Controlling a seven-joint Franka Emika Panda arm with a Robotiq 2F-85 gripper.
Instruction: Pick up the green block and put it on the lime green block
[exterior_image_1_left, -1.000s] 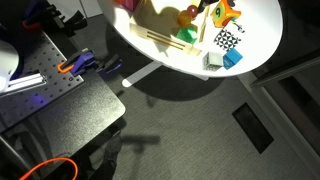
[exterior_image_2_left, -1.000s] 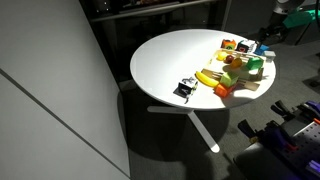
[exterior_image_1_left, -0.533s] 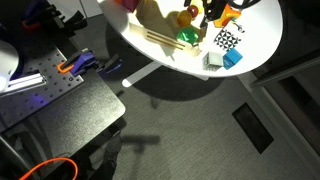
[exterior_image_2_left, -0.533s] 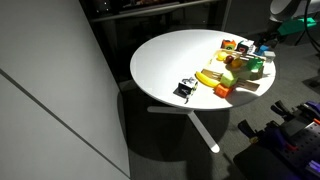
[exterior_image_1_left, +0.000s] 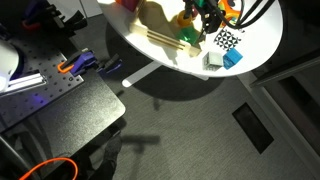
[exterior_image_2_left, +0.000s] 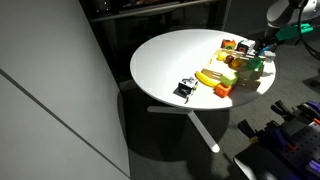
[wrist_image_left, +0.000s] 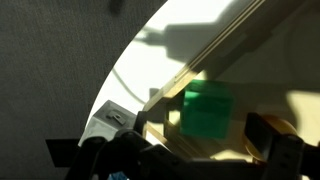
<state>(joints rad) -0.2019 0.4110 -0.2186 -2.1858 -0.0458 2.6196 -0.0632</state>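
The green block (wrist_image_left: 207, 108) lies on a wooden tray, in shadow and in the middle of the wrist view. It also shows in both exterior views (exterior_image_1_left: 188, 36) (exterior_image_2_left: 256, 66). My gripper (wrist_image_left: 195, 142) is open, its dark fingers apart on either side and just short of the block. In both exterior views the gripper (exterior_image_1_left: 205, 17) (exterior_image_2_left: 263, 50) hangs over the toy cluster, close above the green block. The lime green block (exterior_image_2_left: 229, 76) stands among the toys toward the table's middle. It is out of the wrist view.
A round white table (exterior_image_2_left: 170, 60) carries the toys near one edge: a blue cube (exterior_image_1_left: 233, 58), a checkered cube (exterior_image_1_left: 226, 40), a pale grey block (exterior_image_1_left: 212, 61), a yellow piece (exterior_image_2_left: 207, 78) and an orange piece (exterior_image_2_left: 222, 91). Wooden slats (exterior_image_1_left: 160, 38) lie beside the green block.
The arm has come in from the table's edge and dropped over the toy cluster, so the gripper now sits near the green block. The toys have not moved.
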